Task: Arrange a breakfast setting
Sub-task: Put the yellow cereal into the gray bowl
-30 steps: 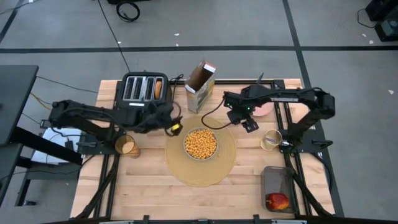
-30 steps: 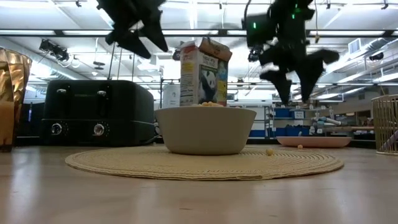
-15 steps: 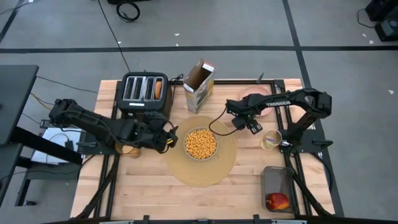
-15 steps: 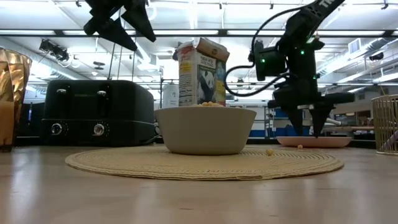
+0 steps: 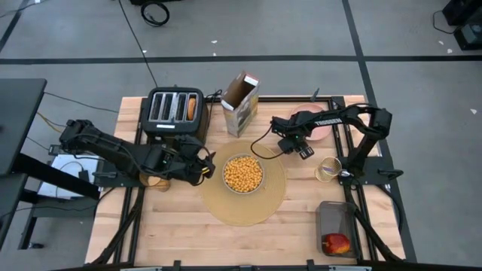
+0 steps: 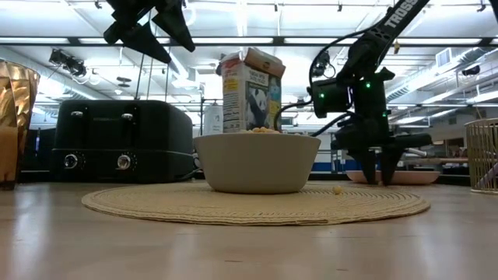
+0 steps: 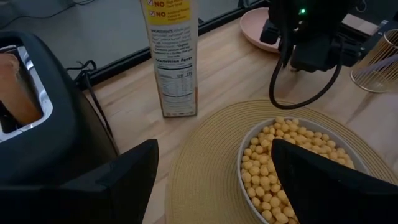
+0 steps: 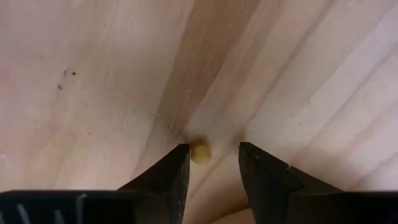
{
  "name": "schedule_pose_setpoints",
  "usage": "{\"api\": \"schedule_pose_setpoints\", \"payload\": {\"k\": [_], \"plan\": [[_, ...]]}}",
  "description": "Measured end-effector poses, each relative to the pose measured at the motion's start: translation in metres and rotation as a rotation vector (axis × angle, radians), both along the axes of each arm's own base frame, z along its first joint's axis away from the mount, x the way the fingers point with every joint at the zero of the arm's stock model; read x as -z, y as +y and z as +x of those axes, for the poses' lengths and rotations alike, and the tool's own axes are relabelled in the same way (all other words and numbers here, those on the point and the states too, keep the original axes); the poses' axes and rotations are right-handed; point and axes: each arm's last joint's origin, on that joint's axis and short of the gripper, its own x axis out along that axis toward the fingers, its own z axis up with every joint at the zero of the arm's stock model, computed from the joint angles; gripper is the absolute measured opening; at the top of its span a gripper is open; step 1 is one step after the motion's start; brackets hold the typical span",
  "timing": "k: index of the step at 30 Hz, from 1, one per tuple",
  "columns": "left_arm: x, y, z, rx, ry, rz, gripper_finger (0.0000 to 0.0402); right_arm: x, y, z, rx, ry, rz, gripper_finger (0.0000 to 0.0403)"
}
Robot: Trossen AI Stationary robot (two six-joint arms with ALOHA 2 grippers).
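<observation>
Closest in, the right hand (image 8: 211, 152) is down at the tabletop (image 8: 93, 74), fingers narrowly parted and straddling one loose cereal piece (image 8: 200, 152). The piece lies between the two fingertips, nearer one of them and slightly ahead of the tips. It is roundish, so I see no long axis to line up with. My judgement: closing the hand should catch it, though a grain that small and hard could squirt out forward.

From above, this hand (image 5: 301, 147) works between the placemat (image 5: 241, 211) and the pink plate (image 5: 321, 135), so the right arm is by far the nearer one for this job. The left hand (image 5: 202, 162) hovers above the mat's left edge beside the bowl (image 5: 242, 156), its fingers spread wide and holding nothing.

Count, moving outward:
- One placemat, with one grey bowl of cereal at its centre.
- One more stray piece (image 6: 336, 189) on the mat, seen from table height.
- One amber cup (image 6: 15, 124) at the left, partly under the left arm.
- One apple (image 5: 337, 243) in a tray (image 5: 335, 213) at the near right corner.
- One wire holder (image 5: 327, 169); what it contains I cannot tell.
- One plate, one cereal box (image 5: 242, 102) and one toaster (image 5: 175, 120) along the far side.
- One bread piece (image 5: 191, 108) in a toaster slot.
</observation>
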Motion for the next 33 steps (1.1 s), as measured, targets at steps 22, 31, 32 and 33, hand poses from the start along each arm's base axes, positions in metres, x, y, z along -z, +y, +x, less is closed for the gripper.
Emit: {"api": "schedule_pose_setpoints", "payload": {"k": [22,31,32,33], "plan": [[0.0001,0.0000,0.0001,-0.011,-0.014,-0.014,0.0318,0.0000,-0.0063,-0.0036,0.037,-0.015,0.040,0.0093],[0.0001,-0.0001,0.0001,-0.014,-0.018,-0.019,0.0318,0.0001,-0.0063,-0.0035,0.044,-0.017,0.040,0.0075],[0.0001,-0.0001,0.0001,-0.014,-0.018,-0.019,0.0318,0.0001,-0.0063,-0.0035,0.044,-0.017,0.040,0.0075],[0.0001,-0.0001,0.0001,-0.014,-0.018,-0.019,0.0318,0.0001,-0.0063,-0.0035,0.044,-0.017,0.040,0.0075]]}}
